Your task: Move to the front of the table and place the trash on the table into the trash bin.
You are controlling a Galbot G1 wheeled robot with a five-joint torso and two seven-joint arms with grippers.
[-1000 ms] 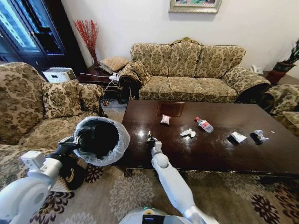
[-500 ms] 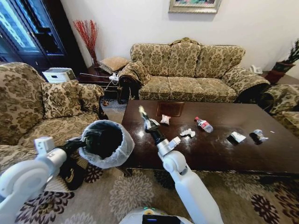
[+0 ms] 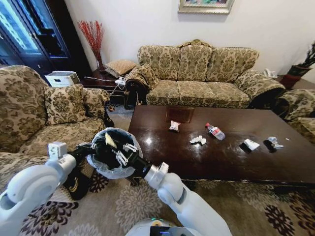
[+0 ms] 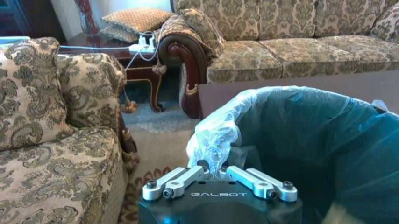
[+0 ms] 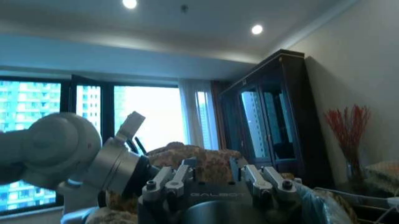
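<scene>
Here, in the lower left of the head view, the left pincer (image 3: pixel 92 147) is clamped on the rim of the small round black trash bin lined with a translucent white plastic bag (image 3: pixel 129 162), holding it up beside the near left corner of the dark glossy reddish-brown wooden tabletop (image 3: pixel 221 157). In the left wrist view that pincer (image 4: pixel 218 175) shows in the lower middle of the frame, its two silver fingers (image 4: pixel 177 179) drawn together on a bunched fold of the bag at the bin (image 4: pixel 299 135) edge.

The right pincer (image 3: pixel 117 150) reaches over the bin's mouth in the head view, white fingers spread apart, with a small yellowish scrap (image 3: pixel 110 140) showing just beside them over the dark interior; whether it touches the fingers cannot be told. In the right wrist view the right pincer (image 5: pixel 215 179) sits at the bottom centre, jaws apart.

On the tabletop, toward the middle and right of the head view, lie a crinkled red-and-white wrapper (image 3: pixel 173 126), a crumpled white paper wad (image 3: pixel 198 140), a small clear plastic bottle with a red label (image 3: pixel 214 132), a flat white scrap (image 3: pixel 251 144) and a crinkled clear wrapper (image 3: pixel 274 142), all apart from one another.
</scene>
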